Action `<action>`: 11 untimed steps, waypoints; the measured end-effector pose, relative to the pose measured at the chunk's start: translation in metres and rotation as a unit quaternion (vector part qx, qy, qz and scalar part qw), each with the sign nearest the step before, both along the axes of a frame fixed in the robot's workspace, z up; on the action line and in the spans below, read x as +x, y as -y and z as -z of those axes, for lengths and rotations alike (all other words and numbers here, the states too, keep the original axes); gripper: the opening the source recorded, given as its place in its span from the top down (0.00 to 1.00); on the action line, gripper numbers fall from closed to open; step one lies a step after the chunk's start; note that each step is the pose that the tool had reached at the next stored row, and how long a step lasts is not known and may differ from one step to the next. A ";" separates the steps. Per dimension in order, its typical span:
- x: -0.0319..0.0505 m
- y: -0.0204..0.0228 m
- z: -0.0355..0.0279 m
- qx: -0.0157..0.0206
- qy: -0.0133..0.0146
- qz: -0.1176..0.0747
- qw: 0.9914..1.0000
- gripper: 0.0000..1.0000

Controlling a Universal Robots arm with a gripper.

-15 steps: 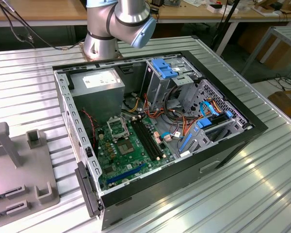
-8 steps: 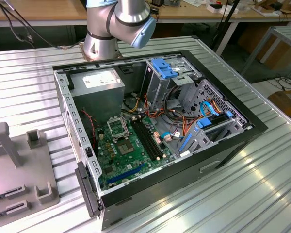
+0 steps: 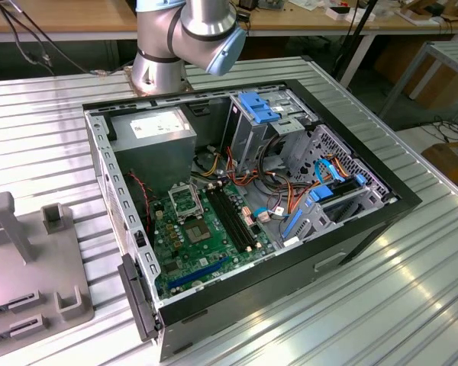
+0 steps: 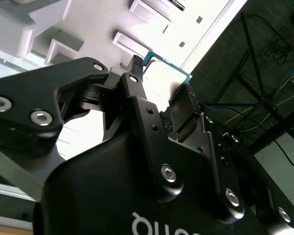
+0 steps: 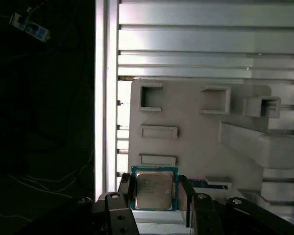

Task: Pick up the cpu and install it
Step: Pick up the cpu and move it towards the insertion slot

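**Gripper [image 5: 157, 192] closed on the cpu [image 5: 154, 188] at the grey fixture [image 5: 196, 142]**

Black gripper housing lies closest to the lens in both wrist views, and its two fingers [image 4: 137, 98] reach out from it toward the fixture. In the first wrist view the cpu sits between the fingertips with its silver-grey metal face toward the camera and a green border around it. The jaws stand against two opposite edges of the chip with no gap visible on either side. Whether the chip rests on the fixture or hangs just clear of it cannot be told. The chip is near one edge of the fixture, just beside a row of raised rectangular pockets [image 5: 159, 131]. Beyond the fixture runs the ribbed metal table [image 5: 210, 39].

In the exterior view the arm [image 3: 187, 34] rises behind an open computer case [image 3: 328, 252] lying on its side on the table. Inside the case are the green motherboard [image 3: 183, 255], its square metal-framed socket [image 3: 185, 202], the long black memory slots [image 3: 233, 217] just beside the socket, and the grey power supply [image 3: 154, 131]. The fixture lies at the exterior view's left, near the case.
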State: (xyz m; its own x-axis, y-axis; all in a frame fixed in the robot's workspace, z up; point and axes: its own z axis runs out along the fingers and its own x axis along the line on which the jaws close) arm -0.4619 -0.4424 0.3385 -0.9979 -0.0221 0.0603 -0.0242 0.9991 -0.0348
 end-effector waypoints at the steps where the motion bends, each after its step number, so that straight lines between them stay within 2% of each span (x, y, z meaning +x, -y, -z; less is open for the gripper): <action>1: 0.0000 0.0000 -0.0004 0.000 0.000 0.000 1.000 0.53; 11: 0.0001 0.0000 -0.0040 0.000 -0.001 0.000 1.000 0.53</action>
